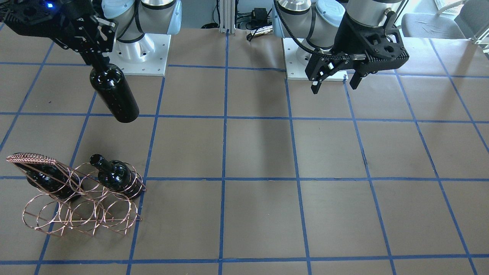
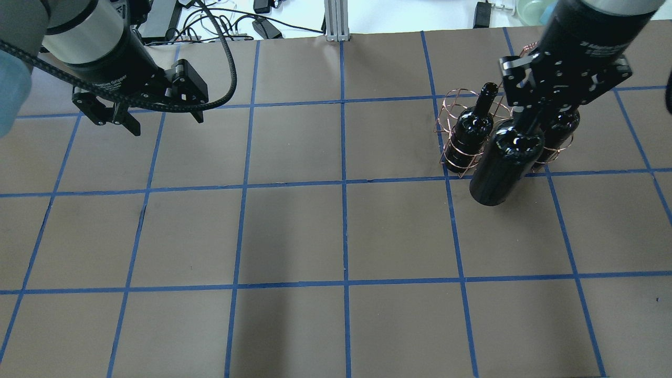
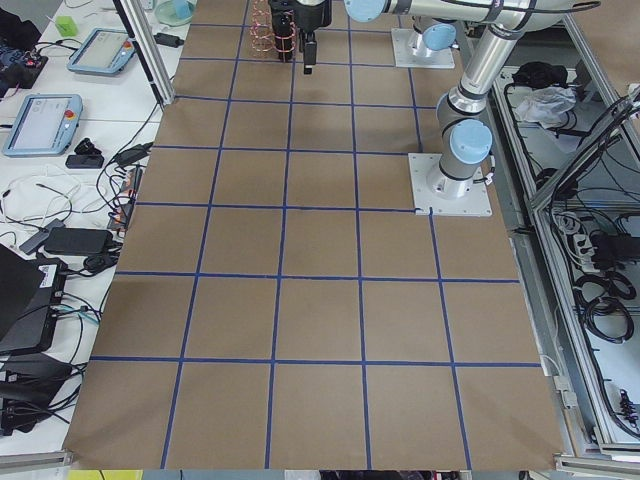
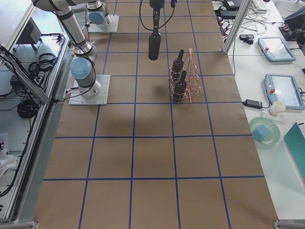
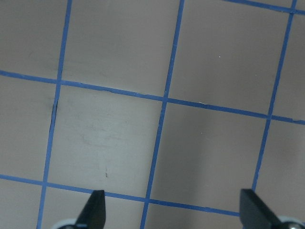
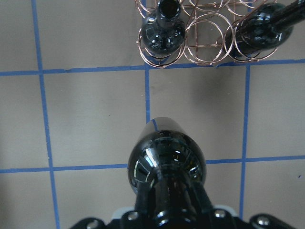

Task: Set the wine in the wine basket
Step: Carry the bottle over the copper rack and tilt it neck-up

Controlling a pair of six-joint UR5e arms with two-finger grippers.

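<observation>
My right gripper is shut on the neck of a near-black wine bottle and holds it hanging base down above the table, clear of the copper wire basket, on the robot's side of it. The overhead view shows the held bottle in front of the basket. Two more bottles stand in the basket's rings. The right wrist view shows the held bottle below the basket. My left gripper is open and empty, far off near its base.
The table is brown paper with a grid of blue tape lines. The two arm bases stand at the robot's edge. Cables and devices lie beyond the far edge.
</observation>
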